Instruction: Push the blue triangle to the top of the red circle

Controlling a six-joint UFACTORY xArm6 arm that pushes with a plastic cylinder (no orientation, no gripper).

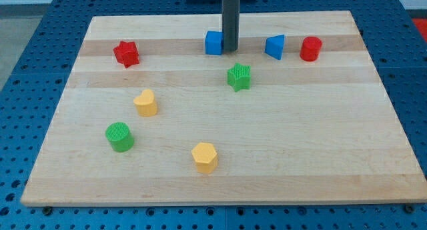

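Triangle just left of circle, apart.

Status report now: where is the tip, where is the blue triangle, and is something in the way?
My tip against blue cube, its right side. Blue triangle just left of red circle, not above it. Path from tip to triangle open.

One camera only, so I have no second view to compare. I look down at a slant from beyond the near long edge of the wooden board, facing its far edge at the view's top. Set back enough to hold nearly the whole board, with the blue perforated bench showing around it.
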